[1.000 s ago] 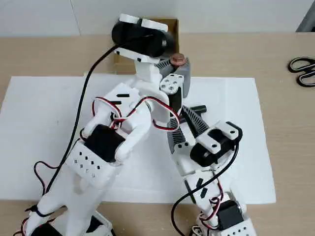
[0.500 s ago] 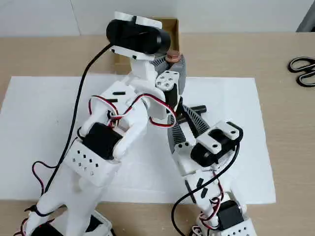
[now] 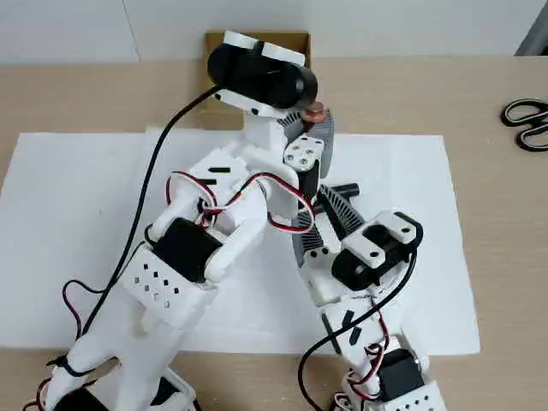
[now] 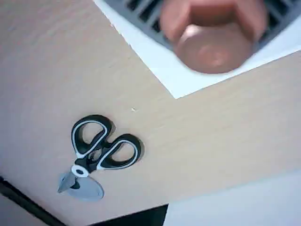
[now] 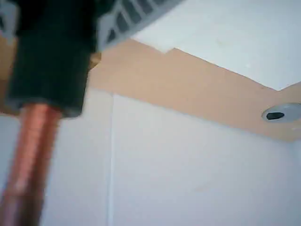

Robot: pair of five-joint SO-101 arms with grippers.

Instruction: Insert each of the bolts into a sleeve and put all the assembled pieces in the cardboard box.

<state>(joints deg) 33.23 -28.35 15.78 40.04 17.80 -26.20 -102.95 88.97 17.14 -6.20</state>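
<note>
1. Bolt of copper-coloured metal with a hexagonal head (image 4: 214, 35) sat pinched between the grey ribbed jaws of my left gripper (image 3: 315, 116). Its head was uppermost, raised above the far edge of the white paper sheet (image 3: 68, 214).
2. My right gripper (image 3: 318, 197) was lower and nearer my base, pressed, as I judged, on a short black cylindrical sleeve (image 5: 49, 56). A copper shaft stood out of the sleeve's end, pointing away from the wooden table (image 3: 445, 94).
3. I took that shaft for the bolt's own, so the long axis ran roughly upright, with the head above in my left gripper and the sleeve below in my right. The next push would call for travel straight down that axis. Any tilt could jam the shaft in the bore.
4. The brown cardboard box (image 3: 295, 43) lay just beyond my left gripper at the table's far side, so my left arm was the nearer one for the drop. I judged the piece not yet seated enough for that.
5. A spare black sleeve (image 3: 345, 188) lay on its side on the sheet, just beside my right gripper.
6. Half a second earlier my left wrist had been closer to the box. It had since swung back and to the right, carrying the bolt head almost to where it was a second ago. My right arm had not moved.
</note>
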